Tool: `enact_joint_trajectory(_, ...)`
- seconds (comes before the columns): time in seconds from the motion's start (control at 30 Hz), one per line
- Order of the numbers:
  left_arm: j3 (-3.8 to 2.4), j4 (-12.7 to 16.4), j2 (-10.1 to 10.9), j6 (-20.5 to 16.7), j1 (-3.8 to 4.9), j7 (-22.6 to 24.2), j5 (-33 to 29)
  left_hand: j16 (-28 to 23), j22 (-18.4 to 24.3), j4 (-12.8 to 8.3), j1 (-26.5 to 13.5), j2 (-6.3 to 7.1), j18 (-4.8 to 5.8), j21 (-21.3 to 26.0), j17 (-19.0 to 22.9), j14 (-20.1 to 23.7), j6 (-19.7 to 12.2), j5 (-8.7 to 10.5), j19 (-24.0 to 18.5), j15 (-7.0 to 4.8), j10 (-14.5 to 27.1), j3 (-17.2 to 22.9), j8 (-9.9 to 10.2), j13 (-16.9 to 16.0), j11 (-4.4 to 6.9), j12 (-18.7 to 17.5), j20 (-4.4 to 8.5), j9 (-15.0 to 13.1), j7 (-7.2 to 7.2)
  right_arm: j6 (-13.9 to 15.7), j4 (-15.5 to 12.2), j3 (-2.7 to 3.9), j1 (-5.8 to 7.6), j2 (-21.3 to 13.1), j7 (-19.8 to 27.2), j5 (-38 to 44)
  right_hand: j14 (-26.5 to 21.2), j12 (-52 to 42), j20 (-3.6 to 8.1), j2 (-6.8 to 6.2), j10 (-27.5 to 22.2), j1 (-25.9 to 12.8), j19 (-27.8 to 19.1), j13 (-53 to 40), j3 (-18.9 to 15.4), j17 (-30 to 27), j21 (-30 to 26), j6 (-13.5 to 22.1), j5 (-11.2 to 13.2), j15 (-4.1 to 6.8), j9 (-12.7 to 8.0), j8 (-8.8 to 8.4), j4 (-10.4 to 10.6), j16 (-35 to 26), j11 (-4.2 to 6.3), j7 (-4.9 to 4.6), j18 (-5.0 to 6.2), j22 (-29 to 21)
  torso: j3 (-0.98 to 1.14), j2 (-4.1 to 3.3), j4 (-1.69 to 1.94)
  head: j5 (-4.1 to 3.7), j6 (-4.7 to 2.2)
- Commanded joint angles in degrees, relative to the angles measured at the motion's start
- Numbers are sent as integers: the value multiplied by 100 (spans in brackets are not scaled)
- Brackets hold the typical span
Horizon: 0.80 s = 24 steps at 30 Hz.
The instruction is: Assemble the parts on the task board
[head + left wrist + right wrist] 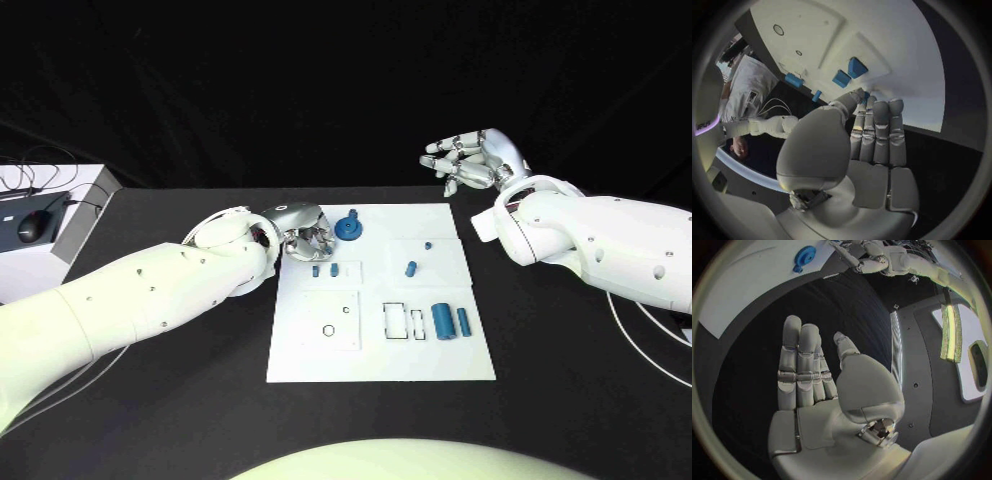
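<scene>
A black desk (173, 400) carries a white task board (378, 350) at centre frame. The left robot hand (300, 233) rests at the board's upper left corner, fingers curled, holding nothing. The right robot hand (469, 160) hovers upper right, fingers apart, empty. Small blue parts (447, 322) lie on the board.

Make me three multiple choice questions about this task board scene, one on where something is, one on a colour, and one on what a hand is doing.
1. Where does the left hand sit?
A. At the task board's far left edge
B. On the board's near right corner
C. Off the table

2. What colour is the round gear-like part at the board's far edge?
A. Red
B. Blue
C. Yellow

3. What is the state of the right hand?
A. Gripping a part
B. Pressing the board
C. Empty, raised beyond the board

Answers: 1 A, the head view shows it there. 2 B, it is plainly blue. 3 C, its fingers hold nothing.
</scene>
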<state>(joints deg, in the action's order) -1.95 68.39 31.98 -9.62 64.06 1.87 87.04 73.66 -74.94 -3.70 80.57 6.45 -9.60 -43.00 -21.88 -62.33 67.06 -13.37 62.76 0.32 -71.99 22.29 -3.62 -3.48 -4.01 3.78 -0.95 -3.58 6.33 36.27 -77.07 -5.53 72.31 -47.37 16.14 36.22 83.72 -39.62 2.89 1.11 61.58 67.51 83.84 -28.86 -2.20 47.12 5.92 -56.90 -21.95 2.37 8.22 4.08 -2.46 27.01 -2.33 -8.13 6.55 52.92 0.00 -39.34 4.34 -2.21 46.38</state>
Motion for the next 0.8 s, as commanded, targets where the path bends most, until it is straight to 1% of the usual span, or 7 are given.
enact_joint_trajectory(0.03,5,-8,-25,13,-6,-27,75,-18,-50,10,26,34,-105,-14,-10,8,-11,24,-6,14,18,2,7,-7,-6,-33,-29,-7,37,18,-10,4,2,-2,59,13,82,-33,14,25,-12,3,30,5,-26,5,37,2,-26,-5,-5,9,-13,-16,16,-42,-17,-5,2,-4,6,-2,3)
enact_joint_trajectory(0.37,3,-9,-53,66,-6,-105,130,-19,-50,3,31,30,-105,-16,-10,2,-8,24,-1,12,12,-1,8,-8,-5,-33,-26,-6,38,27,-14,4,2,-3,62,13,91,-33,16,27,-8,2,30,6,-29,6,43,0,-29,-3,-6,9,-12,-18,17,-42,-17,-13,4,0,1,-2,10)
enact_joint_trajectory(0.43,3,-16,-53,97,-6,-127,139,-21,-51,0,29,27,-105,-15,-10,4,-12,26,-1,13,21,0,9,-7,-8,-35,-25,-6,38,27,-15,4,2,-5,62,13,91,-33,16,27,-8,2,30,6,-29,6,43,0,-29,-3,-6,9,-12,-18,17,-42,-17,-13,2,3,0,-3,21)
enact_joint_trajectory(0.53,3,-29,-53,126,-6,-155,151,-22,-51,0,29,24,-104,-14,-10,9,-16,25,-4,15,24,1,8,-7,-9,-33,-25,-6,39,28,-16,4,2,-7,61,13,91,-33,16,27,-8,2,30,6,-29,6,43,0,-29,-3,-6,9,-12,-18,17,-42,-17,-13,3,3,3,-1,28)
enact_joint_trajectory(0.8,3,-42,-51,124,-6,-195,180,-20,-52,-4,33,20,-103,-14,-11,11,-18,24,-6,14,20,6,8,-8,-8,-32,-25,-6,41,25,-15,4,2,-9,57,14,91,-33,16,27,-8,2,30,6,-29,6,43,0,-29,-3,-6,9,-12,-18,17,-42,-17,-13,-4,5,5,0,22)
